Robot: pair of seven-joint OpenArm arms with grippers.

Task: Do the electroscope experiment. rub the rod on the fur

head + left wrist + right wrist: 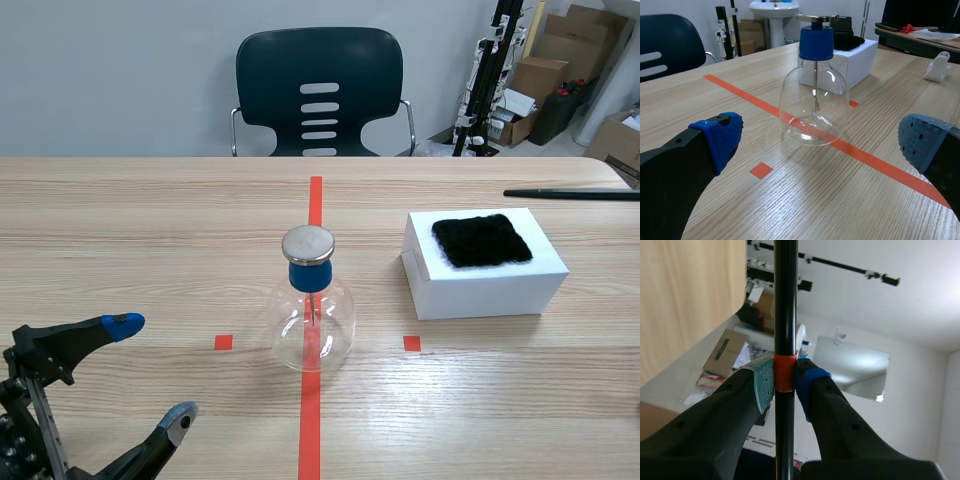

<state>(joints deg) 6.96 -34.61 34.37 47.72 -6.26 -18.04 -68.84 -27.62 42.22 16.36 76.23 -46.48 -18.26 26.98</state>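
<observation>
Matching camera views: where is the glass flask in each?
Scene view: flask at centre, on the long tape line, left of the white box.
Left wrist view: flask ahead of the open left tool, white box behind it.
Right wrist view: not in it.
Shared landmark: the white box.

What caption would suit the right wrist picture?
Right gripper shut on the black rod at its orange-red band.

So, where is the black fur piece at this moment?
In the scene view the fur lies on top of the white box, to the right of the glass electroscope.
</observation>
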